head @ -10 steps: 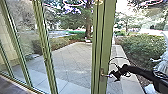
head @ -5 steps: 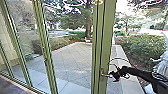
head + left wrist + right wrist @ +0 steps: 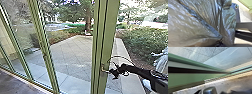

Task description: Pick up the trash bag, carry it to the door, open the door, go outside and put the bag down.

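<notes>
In the head view my right gripper [image 3: 113, 73] is at the metal handle [image 3: 103, 71] on the green door frame [image 3: 106, 45]; whether its fingers are closed around the handle is unclear. The right wrist view has the green frame [image 3: 190, 77] close up, slanting down to the sill. Large in the left wrist view is the shiny, translucent trash bag [image 3: 190, 27]. Its folds run together at my left gripper [image 3: 221, 43], which is shut on it.
Through the glass lie a paved yard [image 3: 72, 57], a hedge [image 3: 142, 45] on the right and a tree trunk [image 3: 88, 20]. Further green posts [image 3: 43, 47] stand left. A pale sill [image 3: 218, 81] runs along the indoor floor [image 3: 238, 85]. A pale shape [image 3: 162, 62] shows at the right.
The head view has shifted and tilted slightly, so the camera has moved. My right gripper remains at the handle.
</notes>
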`<state>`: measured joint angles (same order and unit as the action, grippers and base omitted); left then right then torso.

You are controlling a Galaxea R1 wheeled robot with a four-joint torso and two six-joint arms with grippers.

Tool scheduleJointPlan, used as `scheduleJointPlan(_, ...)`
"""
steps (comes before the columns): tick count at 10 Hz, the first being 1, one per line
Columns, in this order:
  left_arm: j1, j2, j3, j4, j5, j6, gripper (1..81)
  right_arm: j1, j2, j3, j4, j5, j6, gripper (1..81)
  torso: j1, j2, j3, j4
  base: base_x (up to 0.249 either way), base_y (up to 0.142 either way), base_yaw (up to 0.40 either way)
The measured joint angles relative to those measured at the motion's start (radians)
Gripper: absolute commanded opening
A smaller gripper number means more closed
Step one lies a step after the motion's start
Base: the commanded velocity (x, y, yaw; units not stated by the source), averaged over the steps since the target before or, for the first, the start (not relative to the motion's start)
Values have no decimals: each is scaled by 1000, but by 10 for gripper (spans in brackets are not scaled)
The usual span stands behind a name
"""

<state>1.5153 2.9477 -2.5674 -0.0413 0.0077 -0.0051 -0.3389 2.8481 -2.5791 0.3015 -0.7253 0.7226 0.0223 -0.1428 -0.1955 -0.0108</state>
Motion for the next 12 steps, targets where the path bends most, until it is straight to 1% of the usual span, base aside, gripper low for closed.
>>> scheduleJointPlan(3, -1, 0, 0, 0, -1, 0, 10, 2, 0, -1, 0, -4, 0, 811, 0, 0, 0, 0, 51, 0, 0)
scheduleJointPlan(4, 12, 0, 0, 0, -3, 0, 10, -9, 0, -4, 5, -18, -6, 811, -3, -1, 1, 0, 92, 0, 0)
scheduleJointPlan(5, 14, 0, 0, 0, -2, 0, 10, -6, -3, -9, 6, -47, -6, 811, -3, -1, 1, 0, 101, 0, 0)
scheduleJointPlan(8, 0, 0, 0, 0, -4, 0, 10, -35, -2, -4, -12, -87, -56, 811, -4, -2, 1, -1, 102, 0, 0)
scheduleJointPlan(9, 4, 0, 0, 0, -3, 0, 10, -48, 1, 1, -10, -110, -63, 811, -5, -2, 1, -1, 88, 0, 0)
scheduleJointPlan(10, 1, 0, 0, 0, -3, 0, 10, -50, 0, 7, -10, -140, -90, 811, -5, -2, 1, -2, 0, 0, 0)
scheduleJointPlan(11, -5, 0, 0, 0, -4, 0, 10, -50, 0, 8, -11, -143, -94, 811, -6, -3, 1, -2, 0, 0, 0)
scheduleJointPlan(12, -2, 0, 0, 0, -4, 0, 10, -50, 1, 8, -11, -129, -84, 811, -6, -3, 1, -3, 0, 0, 0)
